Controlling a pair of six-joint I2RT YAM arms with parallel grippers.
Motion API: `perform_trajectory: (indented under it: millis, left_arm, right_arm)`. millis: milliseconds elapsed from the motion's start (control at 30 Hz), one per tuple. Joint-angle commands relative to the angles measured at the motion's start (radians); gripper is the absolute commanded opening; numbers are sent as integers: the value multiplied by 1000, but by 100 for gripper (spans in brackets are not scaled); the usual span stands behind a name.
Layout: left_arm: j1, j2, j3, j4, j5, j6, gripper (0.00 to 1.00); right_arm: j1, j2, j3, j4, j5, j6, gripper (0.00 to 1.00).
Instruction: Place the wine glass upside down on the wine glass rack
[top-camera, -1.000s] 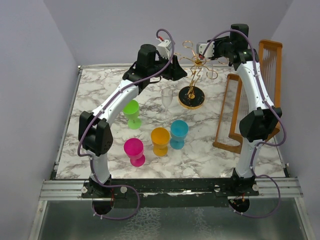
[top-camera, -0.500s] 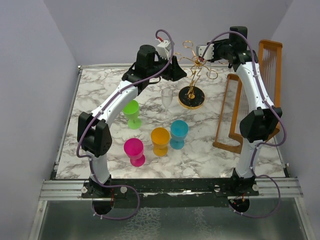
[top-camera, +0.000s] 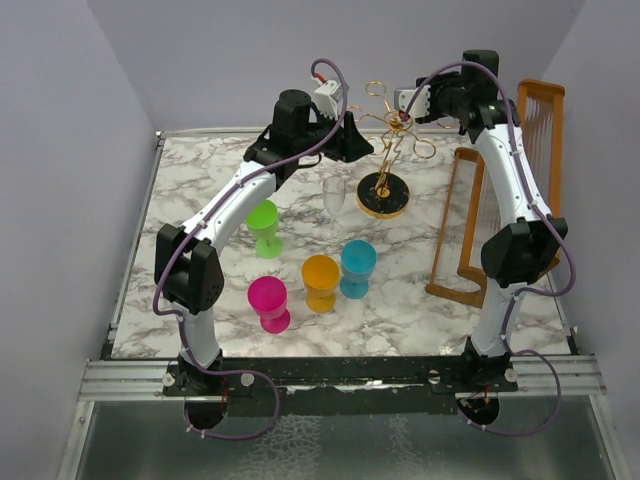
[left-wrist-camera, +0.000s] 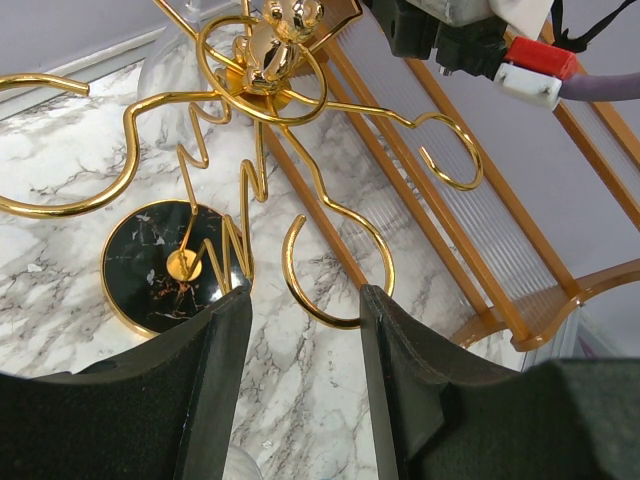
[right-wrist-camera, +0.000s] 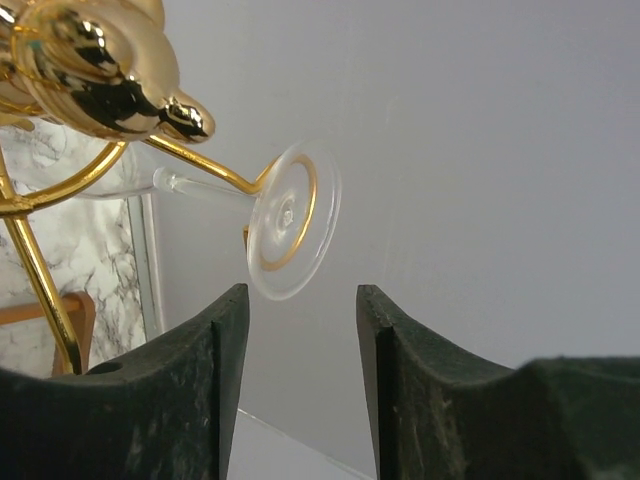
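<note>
Pale lilac walls close in a white-and-grey marble counter (top-camera: 410, 300), and the wine glass rack (top-camera: 385, 190) stands toward 1 o'clock on it, its black, gold-rimmed base flat on the marble and its gold ring-ended arms fanning out from the top of the pole. The clear wine glass (right-wrist-camera: 290, 220) hangs from one of those arms. In the right wrist view its round foot sits against the ring, and its stem runs back toward the shiny gold ornament (right-wrist-camera: 95, 70) that crowns the pole. The bowl is partly hidden there. The right gripper (right-wrist-camera: 302, 300) sits just short of that foot with its jaws spread. The foot shows above the gap and nothing is pinched. I cannot tell whether the near finger brushes its rim. The left gripper (left-wrist-camera: 305, 300) hovers high at 9 o'clock of the rack, jaws also spread and pinching nothing, with a ring-ended arm and the base seen past the gap. A second clear glass (top-camera: 334, 197) stands upright on the counter just at 9 o'clock of the base. Further toward 7 o'clock stand four coloured goblets: green (top-camera: 265, 225), pink (top-camera: 269, 302), orange (top-camera: 321, 282) and blue (top-camera: 358, 268), the last two touching. At 3 o'clock of the rack a brown wooden frame (top-camera: 452, 230) leans, with a slatted one (top-camera: 541, 125) behind it by the wall.
</note>
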Motion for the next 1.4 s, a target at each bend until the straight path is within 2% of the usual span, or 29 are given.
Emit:
perform_trajectory:
  millis: [0, 200, 467, 800, 867, 1000, 1067, 1200, 1367]
  left_arm:
    - [7, -49, -13, -8, 3, 20, 50]
    - [8, -58, -19, -11, 5, 28, 50]
    - [9, -88, -33, -21, 2, 54, 51]
    - [20, -160, -51, -102, -5, 185, 57]
    - [25, -192, -53, -162, -21, 258, 59]
    - [27, -241, -69, -298, -106, 430, 63]
    - [27, -262, -85, -356, -164, 501, 64]
    - [27, -289, -112, -418, -240, 593, 65]
    - [26, -294, -124, -453, -243, 630, 67]
  right_arm:
    - [-3, -45, -5, -11, 38, -10, 49]
    - [-5, -56, -15, -17, 72, -21, 54]
    - [-14, -97, -42, 8, 83, -4, 56]
    - [-24, -171, -106, 115, 123, 93, 56]
    - [-25, -203, -151, 162, 145, 143, 57]
    - [-26, -296, -285, 327, 211, 313, 72]
    - [-26, -345, -337, 368, 223, 376, 75]
    - [-26, -423, -378, 347, 222, 543, 80]
    - [-26, -501, -431, 338, 306, 784, 88]
